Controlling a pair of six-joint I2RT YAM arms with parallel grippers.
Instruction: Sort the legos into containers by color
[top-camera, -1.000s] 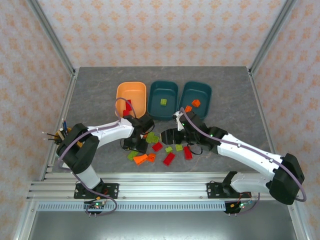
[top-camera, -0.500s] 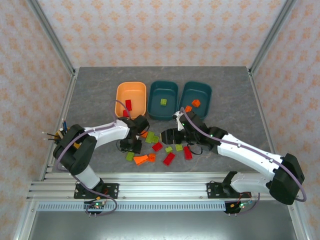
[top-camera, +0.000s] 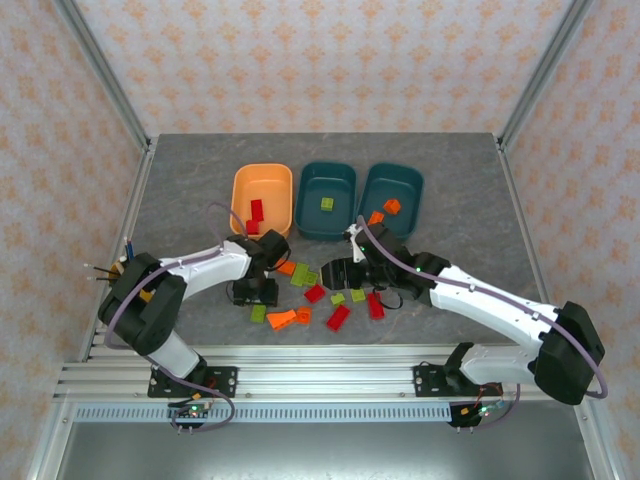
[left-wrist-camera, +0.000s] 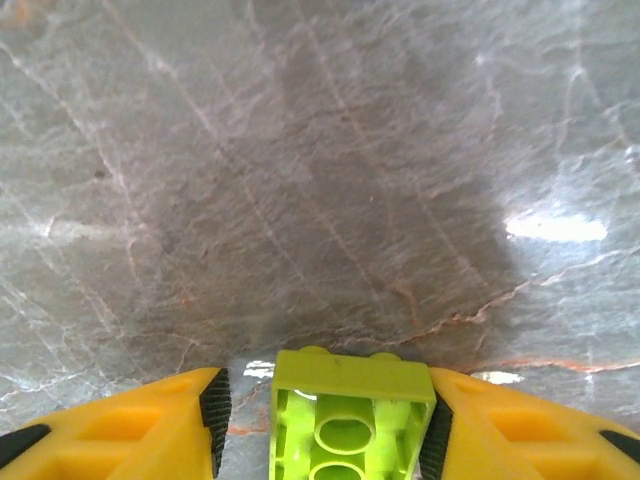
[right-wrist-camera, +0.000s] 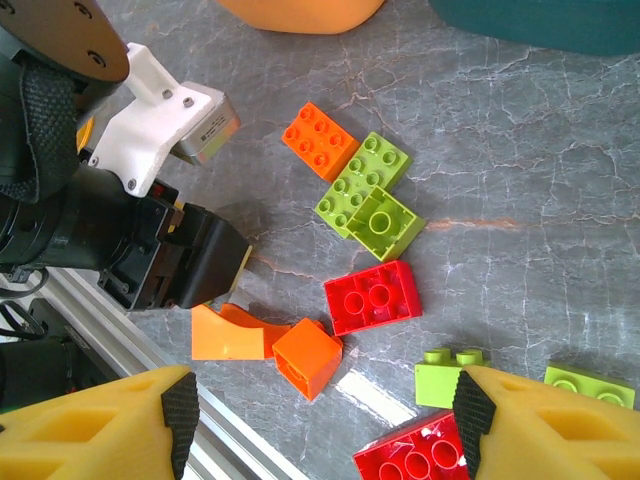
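Note:
My left gripper (left-wrist-camera: 325, 400) is low over the table with a yellow-green lego (left-wrist-camera: 350, 415) between its fingers. The brick touches the right pad, and a narrow gap separates it from the left pad. From above, the left gripper (top-camera: 257, 303) is at the left end of the loose legos. My right gripper (right-wrist-camera: 320, 400) hangs open above a red lego (right-wrist-camera: 372, 297), an orange one (right-wrist-camera: 305, 357) and green ones (right-wrist-camera: 365, 195). The light orange container (top-camera: 240, 190) holds red bricks (top-camera: 256, 212). The middle teal container (top-camera: 345, 190) holds a green one, the right teal container (top-camera: 410, 190) an orange one.
A small yellow pen cup (top-camera: 125, 268) stands at the table's left edge beside the left arm. An aluminium rail (top-camera: 300, 380) runs along the near edge. An orange brick (top-camera: 376, 217) lies by the near rim of the right teal container.
My left gripper has moved left, so the red bricks in the orange container show. Its jaws narrowed. The right arm has stayed still.

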